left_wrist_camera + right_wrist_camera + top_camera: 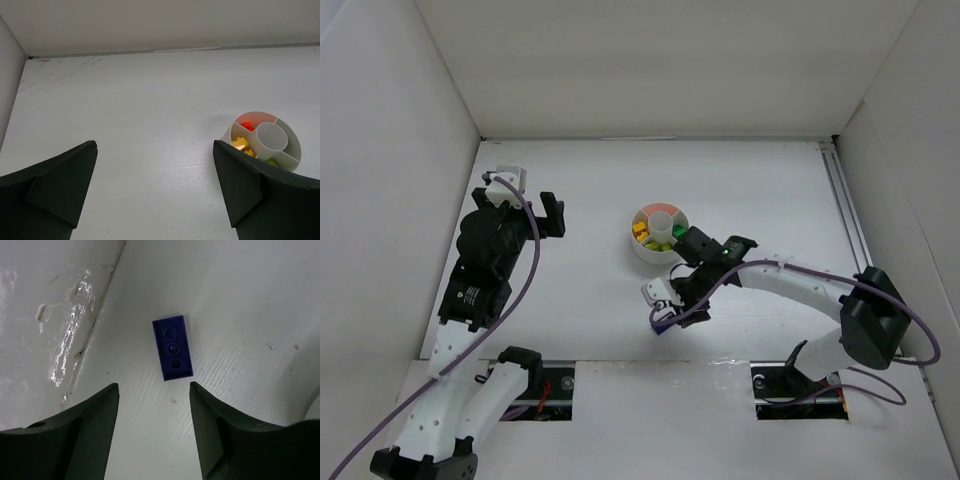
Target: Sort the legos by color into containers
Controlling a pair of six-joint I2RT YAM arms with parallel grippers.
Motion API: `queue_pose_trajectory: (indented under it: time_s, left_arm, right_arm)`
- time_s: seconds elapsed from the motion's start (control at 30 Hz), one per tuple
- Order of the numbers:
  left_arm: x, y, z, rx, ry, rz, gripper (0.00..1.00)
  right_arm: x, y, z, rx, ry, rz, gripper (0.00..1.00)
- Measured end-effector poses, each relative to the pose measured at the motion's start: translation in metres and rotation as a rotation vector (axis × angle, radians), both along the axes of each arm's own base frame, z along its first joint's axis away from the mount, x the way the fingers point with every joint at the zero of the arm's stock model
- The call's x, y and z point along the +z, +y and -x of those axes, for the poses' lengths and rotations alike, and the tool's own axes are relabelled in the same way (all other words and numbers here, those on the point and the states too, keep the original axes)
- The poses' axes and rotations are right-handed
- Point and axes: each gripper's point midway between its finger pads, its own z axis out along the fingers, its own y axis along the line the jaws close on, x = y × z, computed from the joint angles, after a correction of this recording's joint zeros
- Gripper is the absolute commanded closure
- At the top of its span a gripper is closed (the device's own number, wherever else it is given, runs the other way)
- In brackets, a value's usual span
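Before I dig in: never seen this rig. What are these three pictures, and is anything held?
Two robot arms sit at the table's near edge; the overhead picture looks down on both. The other two come from cameras on each wrist; the dark wedges at the bottom are that arm's own fingers. The left gripper is open, holding nothing. The right gripper is open too, a blue-purple brick lying flat on the table just beyond its fingers, not gripped. The round white dish holds yellow bricks, an orange brick and a green brick in separate wedges.
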Motion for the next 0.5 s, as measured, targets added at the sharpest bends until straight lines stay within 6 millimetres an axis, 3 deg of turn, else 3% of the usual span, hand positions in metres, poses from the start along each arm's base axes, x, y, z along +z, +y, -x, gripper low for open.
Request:
queue_pose_trajectory:
  time_s: [0.17,0.5]
  left_arm:
    - [-0.005,0.0,0.008,-0.01,0.0,0.003,0.0]
    - [-0.013,0.0,0.006,-0.008,0.021,0.002,0.0]
  right_arm:
    - [-0.012,0.012,-0.006,-0.014,0.007,-0.002,0.33]
    - [-0.045,0.016,-0.003,0.014,0.061,0.115,0.33]
